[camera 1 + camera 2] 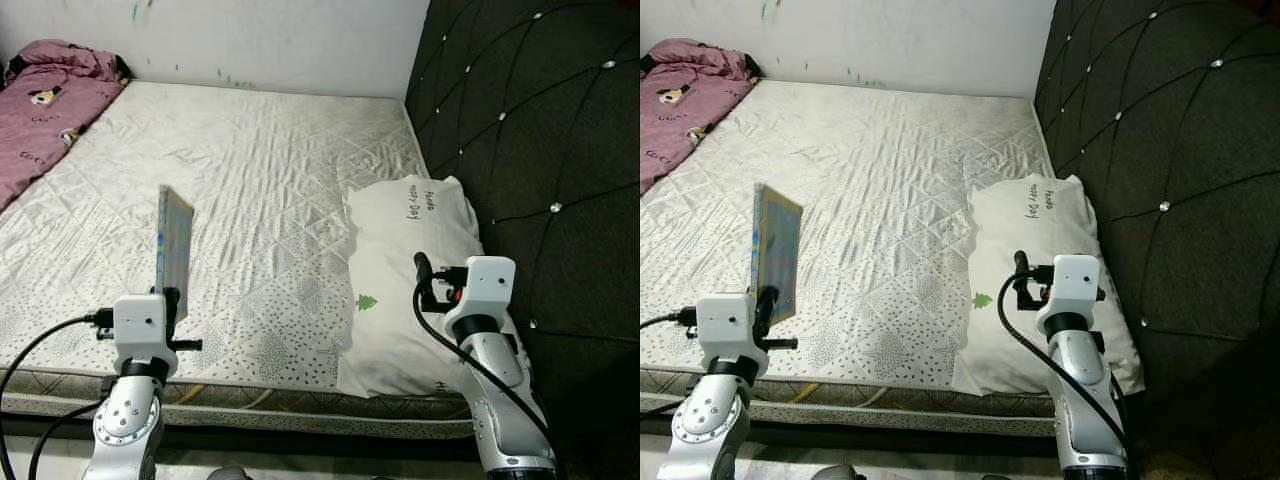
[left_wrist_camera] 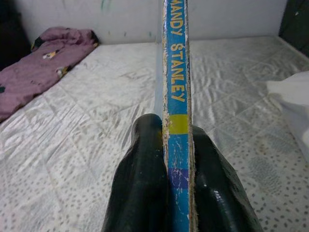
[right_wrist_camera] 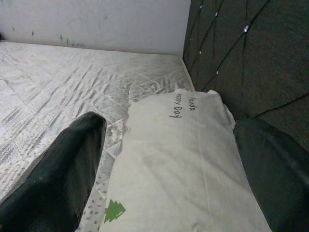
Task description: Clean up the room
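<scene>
Book (image 1: pixel 173 250) is pinched upright in left gripper (image 2: pixel 176 159) over the bed (image 1: pixel 270 190); right gripper (image 3: pixel 164 169) jaws are spread above the pillow (image 1: pixel 405 280).

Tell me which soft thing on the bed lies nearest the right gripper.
The white pillow by the dark headboard; the right gripper hovers over it. The pink blanket lies at the far corner.

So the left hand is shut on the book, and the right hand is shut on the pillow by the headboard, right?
Not quite. The left hand is shut on the book, but the right hand is open over the pillow by the headboard; the right wrist view shows its fingers spread apart.
</scene>
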You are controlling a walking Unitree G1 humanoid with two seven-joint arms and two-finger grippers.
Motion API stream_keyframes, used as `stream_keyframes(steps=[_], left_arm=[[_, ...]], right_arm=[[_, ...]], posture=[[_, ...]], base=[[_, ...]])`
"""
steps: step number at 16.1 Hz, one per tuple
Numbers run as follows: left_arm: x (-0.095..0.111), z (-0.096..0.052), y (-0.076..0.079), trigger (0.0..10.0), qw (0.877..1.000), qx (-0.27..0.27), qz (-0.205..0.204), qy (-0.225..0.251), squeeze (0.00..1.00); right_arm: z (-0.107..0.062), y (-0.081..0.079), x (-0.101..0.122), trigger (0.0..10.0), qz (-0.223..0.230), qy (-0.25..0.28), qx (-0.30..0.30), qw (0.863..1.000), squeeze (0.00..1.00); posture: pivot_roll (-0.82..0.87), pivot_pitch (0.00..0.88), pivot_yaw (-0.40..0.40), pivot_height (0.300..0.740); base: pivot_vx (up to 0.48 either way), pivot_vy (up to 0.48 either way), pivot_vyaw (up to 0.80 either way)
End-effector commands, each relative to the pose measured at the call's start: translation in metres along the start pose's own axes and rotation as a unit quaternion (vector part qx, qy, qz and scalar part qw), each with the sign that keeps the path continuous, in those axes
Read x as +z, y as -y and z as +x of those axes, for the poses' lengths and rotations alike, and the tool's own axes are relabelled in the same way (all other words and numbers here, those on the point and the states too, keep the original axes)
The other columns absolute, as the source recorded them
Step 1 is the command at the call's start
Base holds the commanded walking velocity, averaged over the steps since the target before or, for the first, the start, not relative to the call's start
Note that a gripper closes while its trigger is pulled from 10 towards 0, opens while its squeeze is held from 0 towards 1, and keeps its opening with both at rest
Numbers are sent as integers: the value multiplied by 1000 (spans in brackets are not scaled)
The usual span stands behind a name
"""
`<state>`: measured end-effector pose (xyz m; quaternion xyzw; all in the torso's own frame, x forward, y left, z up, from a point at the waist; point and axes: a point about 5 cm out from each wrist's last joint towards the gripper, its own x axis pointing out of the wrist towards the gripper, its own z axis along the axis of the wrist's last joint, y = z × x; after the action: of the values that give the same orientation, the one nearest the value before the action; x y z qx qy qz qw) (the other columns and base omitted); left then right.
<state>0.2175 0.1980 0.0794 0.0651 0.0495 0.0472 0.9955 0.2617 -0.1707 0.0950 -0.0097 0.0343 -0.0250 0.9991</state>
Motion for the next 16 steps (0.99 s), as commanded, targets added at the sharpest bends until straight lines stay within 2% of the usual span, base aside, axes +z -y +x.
stream_keyframes(steps=[1,3,11,16], left_arm=[[12,1,0,10000,1000,-1,1,27,0],[12,1,2,10000,1000,-5,-3,28,0],[13,4,1,10000,1000,4,-10,28,0],[15,5,0,10000,999,9,-7,33,0]], right_arm=[[-1,3,1,10000,5,0,-5,1000,0],[-1,3,1,10000,6,-1,-5,1000,0],[1,2,1,10000,4,-3,-1,1000,0],[2,-4,4,10000,1,5,21,1000,0]], posture=[[45,2,-26,740],[44,3,-27,740],[44,8,-30,740],[45,10,-29,740]], base=[[0,0,0],[0,0,0],[0,0,-755],[0,0,0]])
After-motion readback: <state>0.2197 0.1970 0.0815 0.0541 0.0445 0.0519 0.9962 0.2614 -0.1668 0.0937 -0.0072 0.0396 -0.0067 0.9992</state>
